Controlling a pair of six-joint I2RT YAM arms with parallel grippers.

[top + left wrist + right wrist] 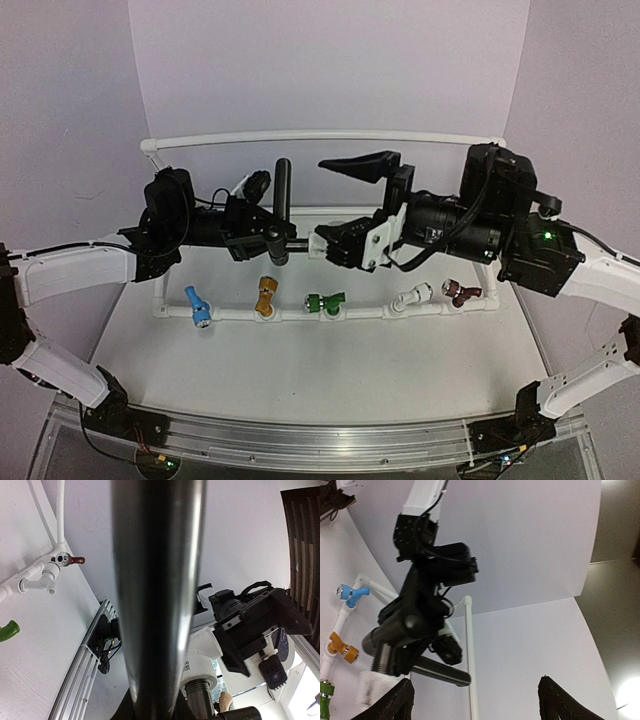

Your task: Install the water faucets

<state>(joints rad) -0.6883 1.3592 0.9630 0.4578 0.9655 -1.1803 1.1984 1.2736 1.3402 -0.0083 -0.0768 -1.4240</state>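
The dark faucet (283, 200) is up in the air between the two arms, a little left of the middle of the table (300, 370). It is pinched at its short body by the left gripper (262, 238), whose jaws are closed tight on it. From overhead, its long straight lever runs toward the far side. In the left wrist view the same lever fills the middle as a thick dark bar. A threaded stub sticks out of the body to the right, and it ends in the white pipe fitting (369, 689), which looks fuzzy at its tip.

The right gripper (325, 205) is just to the right of that stub and faces it. Its jaws are spread wide with nothing between them. In its own wrist view the two dark fingers (395, 702) stand well apart at the bottom edge, and the left one is close beside the white fitting. I cannot tell whether it touches.

Below the held faucet a white pipe frame (320, 137) lies on the table. Its near rail carries a row of small taps. From left to right they are a blue tap (197, 305), an orange tap (265, 297), a green tap (325, 301), a white tap (412, 296) and a dark red tap (460, 292). The orange one is nearly under the faucet.
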